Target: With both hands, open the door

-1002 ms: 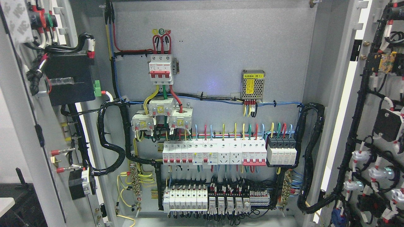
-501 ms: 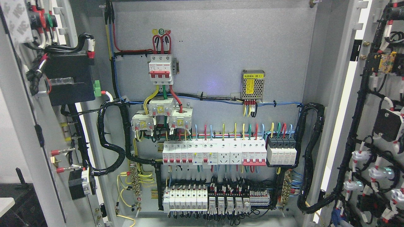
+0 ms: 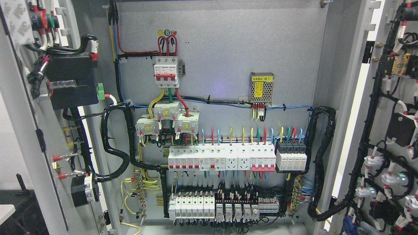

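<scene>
Both doors swung wide open: left door point(image 3: 23, 130) a flat grey painted sheet-metal leaf at the left edge, its inner face carrying a boxy matte black module point(image 3: 70, 81) and bundled black cable; right door point(image 3: 385, 98) at the right edge, lined with black corrugated loom and small white round-bodied lamp backs. Between them, far back, a smooth grey mounting plate point(image 3: 235, 49). On it, a white three-pole breaker point(image 3: 166, 71) with red toggles, a perforated metal power supply point(image 3: 261, 88) with a yellow label, a long row of white rectangular breakers point(image 3: 222, 159), glossy red, yellow, green and blue wires. No robot hand or arm in sight, so finger state cannot be told.
</scene>
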Motion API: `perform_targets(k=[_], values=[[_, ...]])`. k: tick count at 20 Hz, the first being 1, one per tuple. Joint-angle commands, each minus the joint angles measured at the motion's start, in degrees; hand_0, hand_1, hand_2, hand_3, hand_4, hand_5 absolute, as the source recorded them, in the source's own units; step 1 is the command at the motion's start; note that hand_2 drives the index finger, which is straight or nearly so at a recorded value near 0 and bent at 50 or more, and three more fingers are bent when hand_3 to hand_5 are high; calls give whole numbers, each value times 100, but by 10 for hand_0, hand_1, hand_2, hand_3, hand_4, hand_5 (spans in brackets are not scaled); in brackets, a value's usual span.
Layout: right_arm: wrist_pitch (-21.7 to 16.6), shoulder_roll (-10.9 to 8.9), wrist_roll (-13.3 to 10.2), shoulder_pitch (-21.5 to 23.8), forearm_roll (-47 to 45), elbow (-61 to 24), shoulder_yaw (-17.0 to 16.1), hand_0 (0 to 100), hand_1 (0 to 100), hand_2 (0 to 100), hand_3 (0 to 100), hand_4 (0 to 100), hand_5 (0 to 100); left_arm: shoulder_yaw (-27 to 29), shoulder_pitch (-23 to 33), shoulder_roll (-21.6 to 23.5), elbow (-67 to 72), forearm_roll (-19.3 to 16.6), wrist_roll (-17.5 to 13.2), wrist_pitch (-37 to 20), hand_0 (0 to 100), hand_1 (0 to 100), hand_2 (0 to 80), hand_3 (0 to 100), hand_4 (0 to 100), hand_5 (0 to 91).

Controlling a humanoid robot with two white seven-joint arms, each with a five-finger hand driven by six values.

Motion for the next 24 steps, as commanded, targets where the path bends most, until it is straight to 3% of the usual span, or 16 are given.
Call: perform_targets(k=[1, 7, 15, 24], values=[[2, -101, 0, -23, -113, 94, -127, 380, 0, 0, 0, 0, 0, 649, 119, 201, -61, 210, -2, -1023, 0, 0, 0, 0, 0, 0], [2, -101, 0, 29, -193, 103, -188, 380, 0, 0, 0, 0, 0, 1000, 339, 219, -52, 412, -2, -1023, 0, 0, 0, 0, 0, 0], [-7, -39, 0, 258, -201, 94, -443, 380, 0, 0, 0, 0, 0, 1580, 621, 421, -52, 1115, -10, -1023, 0, 0, 0, 0, 0, 0], [-24, -22, 0, 390, -412, 85, -654, 381, 0, 0, 0, 0, 0, 2108, 647, 773, 114, 1669, -10, -1005, 0, 0, 0, 0, 0, 0]])
